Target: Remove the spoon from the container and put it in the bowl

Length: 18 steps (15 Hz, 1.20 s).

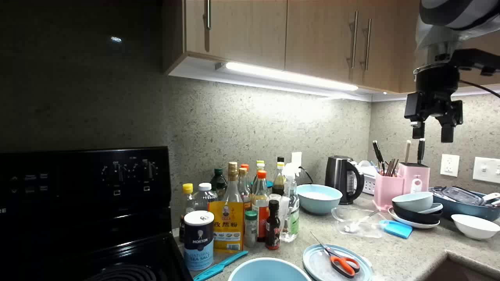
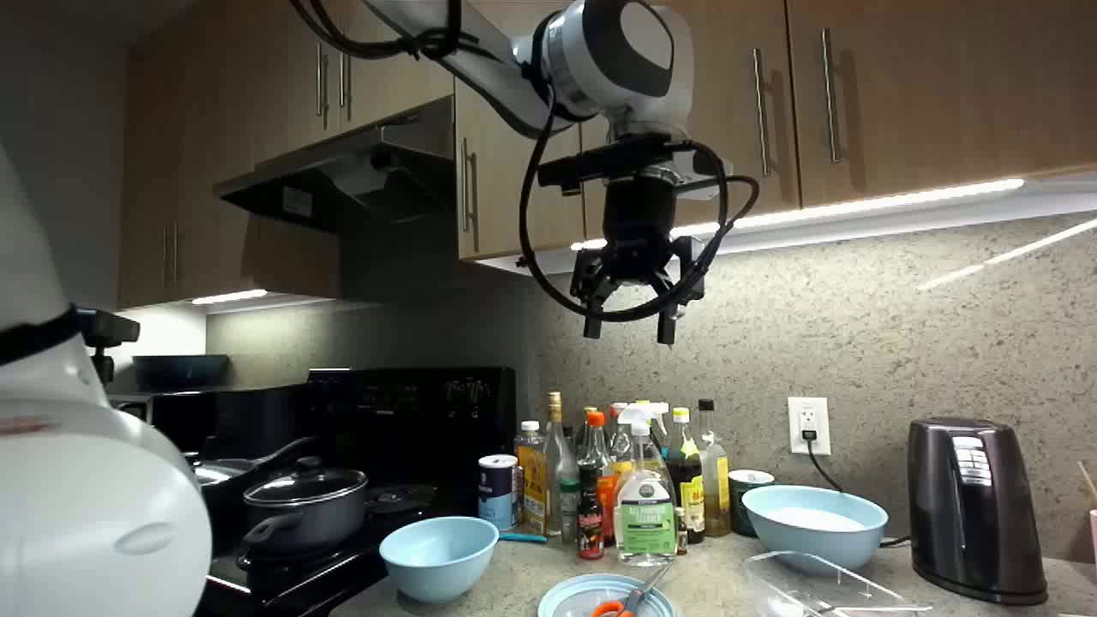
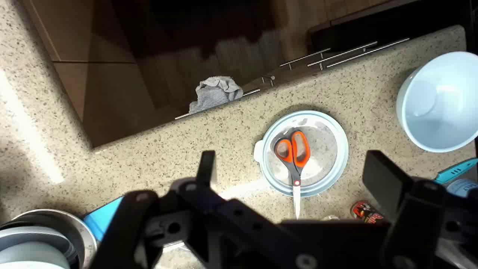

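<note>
My gripper (image 1: 433, 134) is open and empty, high above the counter; it also shows in an exterior view (image 2: 629, 330) and the wrist view (image 3: 290, 162). The pink utensil holder (image 1: 387, 191) stands upright at the back right with several utensils in it. A light spoon (image 1: 352, 227) appears to lie in a clear plastic container (image 1: 369, 232), also in an exterior view (image 2: 801, 578). An empty light blue bowl (image 1: 269, 271) stands at the counter's front, also seen in an exterior view (image 2: 437, 566) and the wrist view (image 3: 429, 129). Another light blue bowl (image 1: 318, 203) stands by the kettle.
Orange-handled scissors (image 3: 295, 157) lie on a round lid (image 3: 341, 149) below my gripper. Several bottles (image 2: 647, 514) stand along the wall. The kettle (image 2: 977, 514), pink knife block (image 1: 416, 177) and stacked dishes (image 1: 414, 201) stand farther along. Cabinets (image 1: 324, 35) hang above.
</note>
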Each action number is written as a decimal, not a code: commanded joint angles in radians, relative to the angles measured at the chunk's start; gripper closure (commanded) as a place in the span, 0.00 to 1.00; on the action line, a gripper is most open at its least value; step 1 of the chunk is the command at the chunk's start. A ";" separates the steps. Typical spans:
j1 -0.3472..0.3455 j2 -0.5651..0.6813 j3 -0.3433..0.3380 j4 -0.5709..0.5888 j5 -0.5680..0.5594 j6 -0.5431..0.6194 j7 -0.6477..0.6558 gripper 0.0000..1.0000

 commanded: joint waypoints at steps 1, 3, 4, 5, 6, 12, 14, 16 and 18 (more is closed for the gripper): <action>-0.021 0.003 0.017 0.002 0.006 -0.002 -0.006 0.00; -0.021 0.003 0.017 0.002 0.006 -0.002 -0.006 0.00; -0.021 0.003 0.017 0.002 0.006 -0.002 -0.006 0.00; -0.021 0.003 0.017 0.002 0.006 -0.002 -0.006 0.00; -0.021 0.003 0.017 0.002 0.006 -0.002 -0.006 0.00; -0.029 0.091 -0.016 0.078 0.014 -0.038 -0.044 0.00; -0.036 0.180 -0.047 0.144 0.015 -0.050 -0.093 0.00; -0.050 0.278 -0.075 0.218 0.022 -0.064 -0.149 0.00; -0.073 0.400 -0.099 0.309 0.051 -0.095 -0.215 0.00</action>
